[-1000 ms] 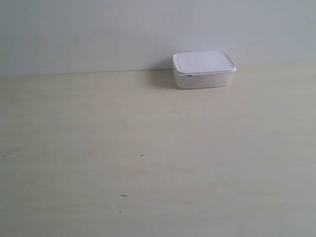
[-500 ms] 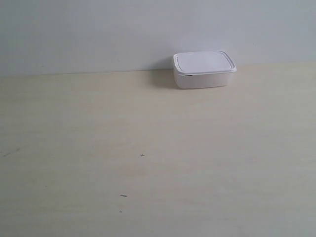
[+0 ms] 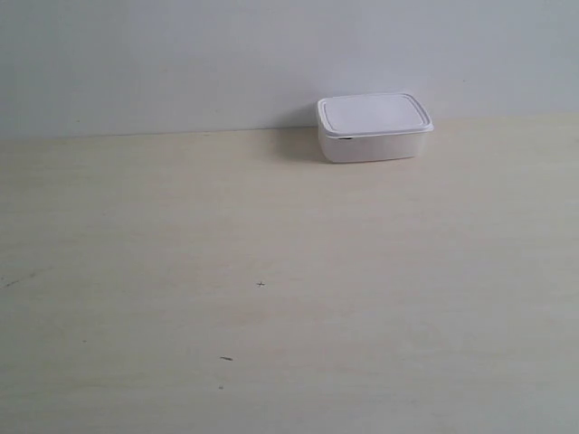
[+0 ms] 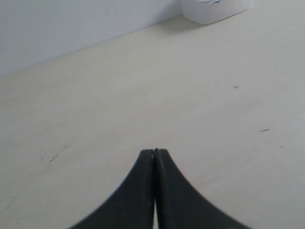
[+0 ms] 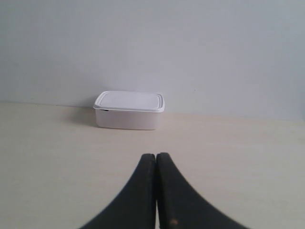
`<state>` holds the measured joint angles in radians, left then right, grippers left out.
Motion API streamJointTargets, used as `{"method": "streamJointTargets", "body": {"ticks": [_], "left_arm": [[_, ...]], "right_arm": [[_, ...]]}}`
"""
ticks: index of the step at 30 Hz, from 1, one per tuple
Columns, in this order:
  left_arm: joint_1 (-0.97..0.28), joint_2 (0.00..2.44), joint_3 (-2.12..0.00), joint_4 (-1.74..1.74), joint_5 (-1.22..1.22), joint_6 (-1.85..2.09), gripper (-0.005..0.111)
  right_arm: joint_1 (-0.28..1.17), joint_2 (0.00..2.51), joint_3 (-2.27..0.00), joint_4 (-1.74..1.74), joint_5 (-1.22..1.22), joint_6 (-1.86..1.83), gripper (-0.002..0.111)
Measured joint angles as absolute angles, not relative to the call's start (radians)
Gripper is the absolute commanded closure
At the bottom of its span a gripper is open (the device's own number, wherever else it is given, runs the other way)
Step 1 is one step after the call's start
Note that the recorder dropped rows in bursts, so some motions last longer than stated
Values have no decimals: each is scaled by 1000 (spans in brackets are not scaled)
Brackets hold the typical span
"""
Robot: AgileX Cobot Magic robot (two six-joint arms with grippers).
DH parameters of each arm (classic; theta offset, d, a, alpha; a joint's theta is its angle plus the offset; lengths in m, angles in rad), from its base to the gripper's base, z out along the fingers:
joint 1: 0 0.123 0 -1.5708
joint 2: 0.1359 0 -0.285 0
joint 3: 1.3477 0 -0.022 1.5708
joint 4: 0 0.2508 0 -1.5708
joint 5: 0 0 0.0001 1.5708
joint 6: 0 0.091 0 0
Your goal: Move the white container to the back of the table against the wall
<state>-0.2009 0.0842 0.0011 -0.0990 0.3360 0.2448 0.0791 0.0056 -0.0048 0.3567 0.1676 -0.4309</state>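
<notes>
The white container (image 3: 373,127) with its flat lid on stands at the back of the table (image 3: 271,271), close against the wall (image 3: 226,54). The right wrist view shows the white container (image 5: 129,110) straight ahead of my right gripper (image 5: 156,155), well apart from it; the black fingers are pressed together, empty. In the left wrist view my left gripper (image 4: 154,151) is shut on nothing, and only a corner of the white container (image 4: 214,8) shows far off. Neither arm appears in the exterior view.
The pale wood-grain table carries only a few tiny dark specks (image 3: 261,285). The wall (image 5: 190,47) runs along its whole far edge.
</notes>
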Motion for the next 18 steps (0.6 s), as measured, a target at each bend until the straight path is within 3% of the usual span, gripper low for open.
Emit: {"method": "streamJointTargets", "body": {"ticks": [18], "left_arm": [[-201,82,1,-91,334,237,107]], "right_arm": [[79,6,-5,357,168,-431,108]]}}
